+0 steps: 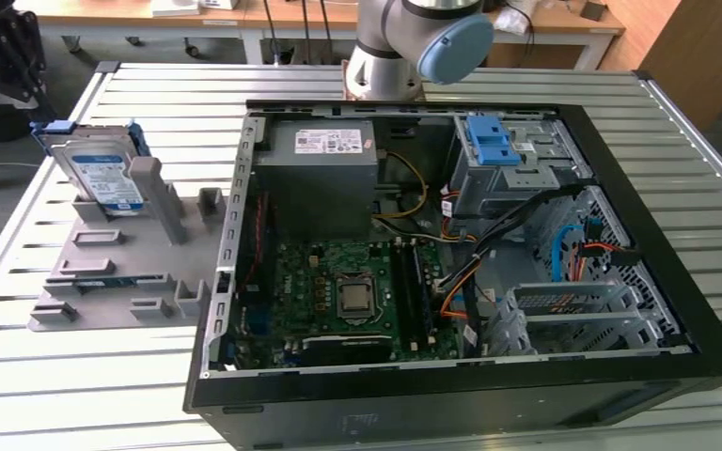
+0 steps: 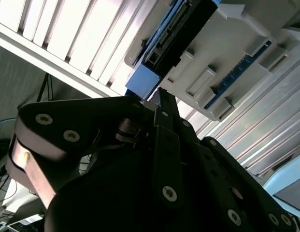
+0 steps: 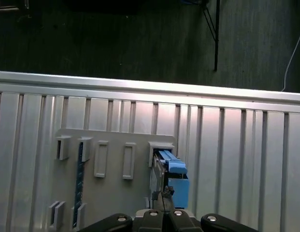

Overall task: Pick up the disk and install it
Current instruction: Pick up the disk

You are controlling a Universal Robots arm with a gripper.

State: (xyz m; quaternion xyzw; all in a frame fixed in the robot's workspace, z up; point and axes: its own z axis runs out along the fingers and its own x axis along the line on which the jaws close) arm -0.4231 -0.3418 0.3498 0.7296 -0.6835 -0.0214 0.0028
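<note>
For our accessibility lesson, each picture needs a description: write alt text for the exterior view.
A blue-framed disk stands upright in a grey holder on a slatted metal table, beside an open computer case lying at the exterior view's right.

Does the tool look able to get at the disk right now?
Probably yes. The disk stands upright in the grey holder, outside the computer case, its blue-framed top edge uncovered. In the first wrist view the tool is close by it, with nothing between.
</note>
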